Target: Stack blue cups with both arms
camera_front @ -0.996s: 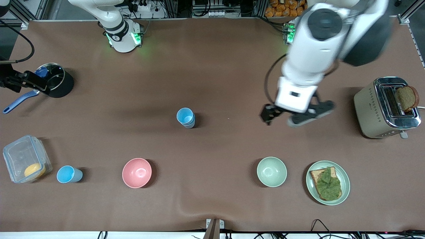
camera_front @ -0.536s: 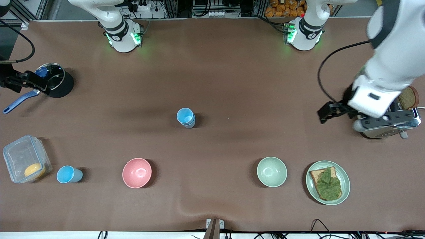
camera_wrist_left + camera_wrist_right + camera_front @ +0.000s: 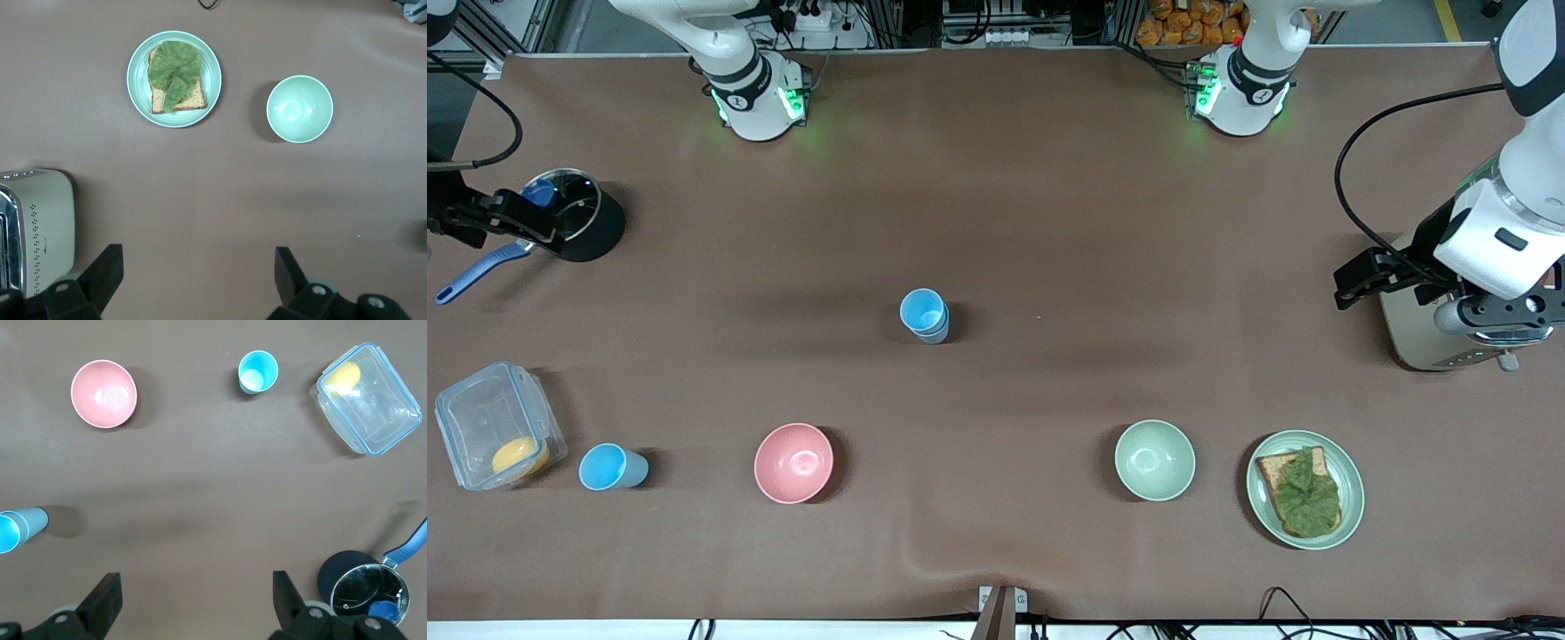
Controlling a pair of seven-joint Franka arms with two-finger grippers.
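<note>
Blue cups [image 3: 925, 315] sit stacked at frame centre, one cup [image 3: 611, 468] lower left unstacked; left gripper [image 3: 1436, 302] and right gripper [image 3: 480, 227] gape empty.

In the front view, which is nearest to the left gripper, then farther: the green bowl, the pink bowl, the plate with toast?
From the left gripper, over the toaster:
1. Plate with toast, toward the left arm's end.
2. Green bowl, beside the plate.
3. Pink bowl, toward the right arm's end.
</note>
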